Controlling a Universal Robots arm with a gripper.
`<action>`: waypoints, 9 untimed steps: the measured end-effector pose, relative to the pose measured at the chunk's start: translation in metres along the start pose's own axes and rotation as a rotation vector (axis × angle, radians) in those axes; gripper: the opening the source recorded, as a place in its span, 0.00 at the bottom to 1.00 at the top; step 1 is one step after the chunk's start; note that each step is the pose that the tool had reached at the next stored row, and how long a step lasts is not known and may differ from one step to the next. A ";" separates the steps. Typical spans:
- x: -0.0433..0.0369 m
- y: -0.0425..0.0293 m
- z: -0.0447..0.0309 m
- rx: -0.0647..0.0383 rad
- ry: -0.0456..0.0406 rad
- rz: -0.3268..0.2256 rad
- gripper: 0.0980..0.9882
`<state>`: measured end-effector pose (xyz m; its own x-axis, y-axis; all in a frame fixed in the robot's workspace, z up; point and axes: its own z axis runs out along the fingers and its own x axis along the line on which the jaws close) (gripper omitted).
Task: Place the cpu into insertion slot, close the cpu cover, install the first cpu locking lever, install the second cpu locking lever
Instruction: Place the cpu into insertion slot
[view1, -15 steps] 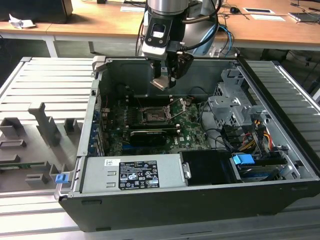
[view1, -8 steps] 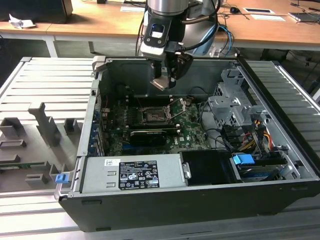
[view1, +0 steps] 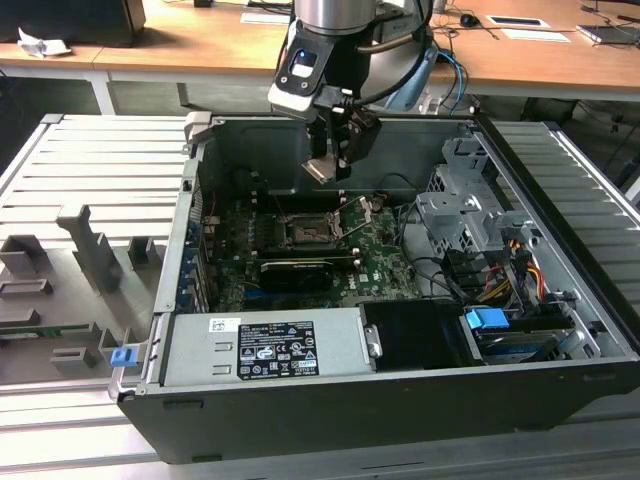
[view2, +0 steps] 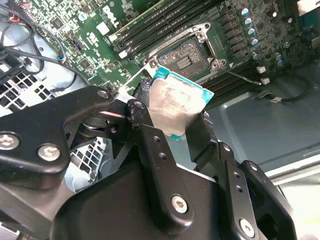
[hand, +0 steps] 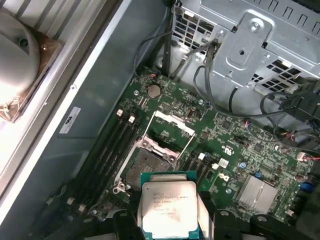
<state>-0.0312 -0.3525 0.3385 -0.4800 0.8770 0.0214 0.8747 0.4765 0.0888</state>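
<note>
Item under inspection: the cpu (view2: 176, 102), held in the air between the two black fingers (view2: 143, 117) of the gripper (view2: 172, 120). The fingers are closed on opposite edges of the chip. In the first wrist view the cpu (hand: 170, 210) presents its silvery top and teal border. It hangs clear of the board and is not seated. In the exterior view the cpu (view1: 318, 168) sits tilted at the tip of the gripper (view1: 335, 150), above the open case and nearer its rear wall. The insertion slot (hand: 145, 167) lies below, unoccupied, its dark contact field exposed; it is likewise bare in the second wrist view (view2: 187, 55). The cpu cover (hand: 174, 124) stands raised off the slot, hinged open at the far side from the chip. A thin wire lever (view2: 242, 76) lies loose beside the slot. Long black memory slots (hand: 107, 150) run along one side of the slot. All this sits on the green motherboard (view1: 380, 260) inside the computer case (view1: 400, 400). A silver power supply (view1: 260, 345) lies along the case's front edge and a metal drive cage (view1: 460, 200) stands at the exterior view's right. The case rests on a grey ribbed desk (view1: 90, 170).
</note>
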 end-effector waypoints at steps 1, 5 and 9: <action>0.0000 0.0000 0.0003 0.000 -0.0001 0.000 0.48; 0.0000 -0.0002 0.0021 0.000 0.0000 0.000 0.48; -0.0001 -0.0003 0.0027 0.000 -0.0014 0.016 0.48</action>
<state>-0.0313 -0.3525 0.3357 -0.4655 0.8848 0.0215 0.8824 0.4621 0.0889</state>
